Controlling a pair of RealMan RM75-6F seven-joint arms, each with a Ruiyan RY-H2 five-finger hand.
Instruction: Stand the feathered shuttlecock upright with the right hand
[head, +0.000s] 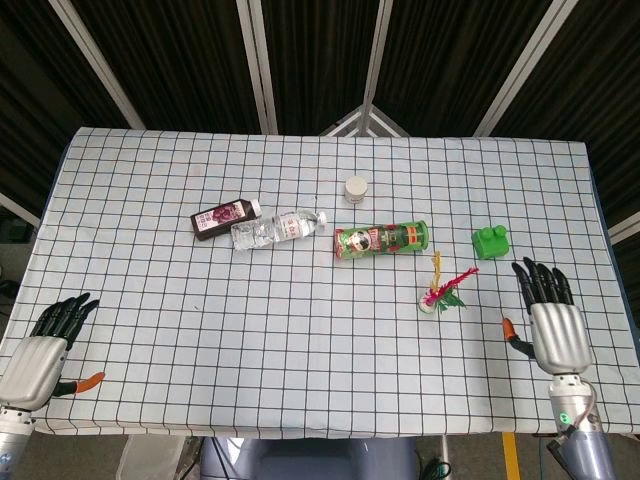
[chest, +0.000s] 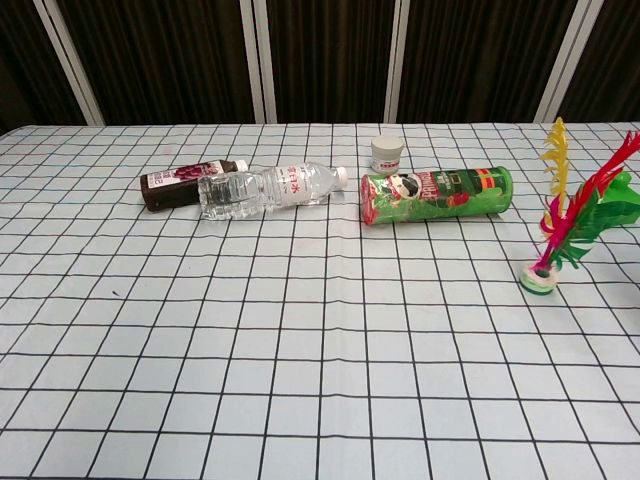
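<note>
**A:** Where is the right hand (head: 552, 322), and what is it doing?

**B:** Near the right front corner of the desk (head: 150, 330), palm down, fingers spread and pointing to the far side. It holds nothing. Only the head view shows it; the chest view catches neither hand.

**A:** And the shuttlecock (head: 439, 290)?

**B:** To the left of that hand and a little farther off, apart from it with bare cloth between. It stands on its round base (chest: 539, 279), feathers (chest: 585, 200) fanning upward. Its long axis runs up from the desk, leaning slightly right in the chest view. I judge the task done, or all but.

**A:** Which hand is nearer to it?

**B:** The right, by far. The left hand (head: 45, 345) rests at the near left corner, well apart, fingers loosely spread and gripping nothing.

**A:** What lies beyond it?

**B:** A green toy block (head: 490, 241) just to the far right of the feathers, and a green crisp tube (head: 381, 240) lying on its side to the far left. Farther left lie a clear water bottle (head: 277, 228) and a dark juice bottle (head: 224, 217), with a small white jar (head: 356, 187) behind the tube.

**A:** Does the chest view add anything?

**B:** Yes: it shows the base flat on the desk, which the head view, looking from above, barely lets you judge.
</note>
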